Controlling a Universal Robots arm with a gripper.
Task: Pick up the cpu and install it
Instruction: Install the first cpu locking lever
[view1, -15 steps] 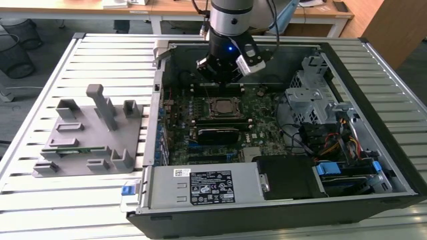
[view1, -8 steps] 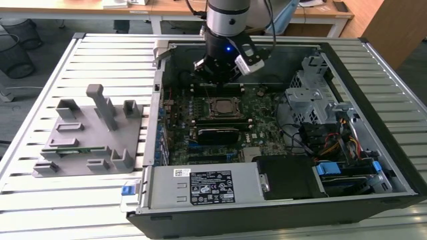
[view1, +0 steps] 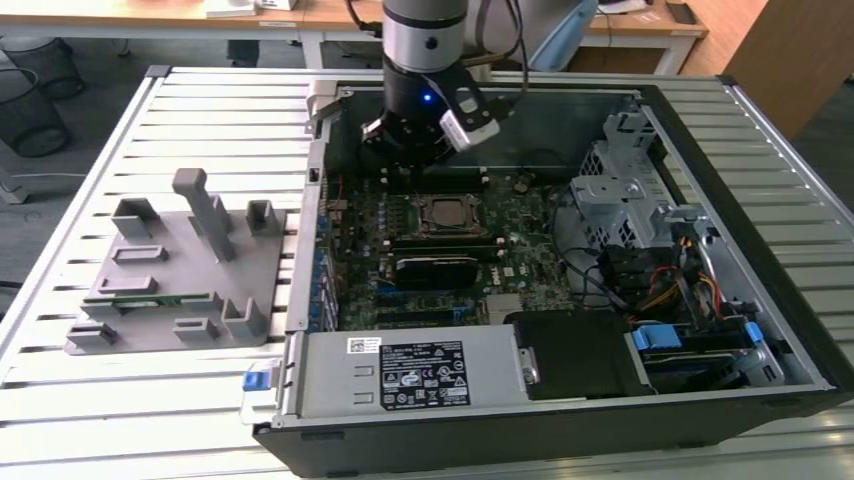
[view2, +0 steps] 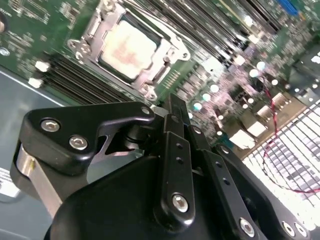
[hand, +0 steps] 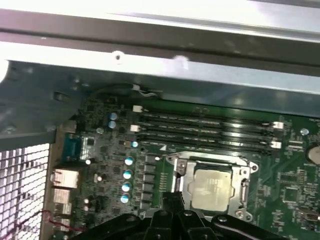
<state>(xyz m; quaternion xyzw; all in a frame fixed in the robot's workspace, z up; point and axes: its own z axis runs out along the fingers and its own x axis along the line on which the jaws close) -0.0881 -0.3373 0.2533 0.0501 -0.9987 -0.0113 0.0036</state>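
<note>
Jaws: closed, empty, hovering above motherboard (view1: 441, 235) | cpu (hand: 212, 187) seated in socket (hand: 212, 186), apparently already installed

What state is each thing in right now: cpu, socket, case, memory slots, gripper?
cpu: seated flat in the socket, metal top up.
socket frame: around the cpu, on the motherboard.
computer case: lying on its side, panel off, interior exposed.
memory slots: beside the socket, appear empty.
gripper: above the motherboard near the socket, holding nothing visible.
</note>
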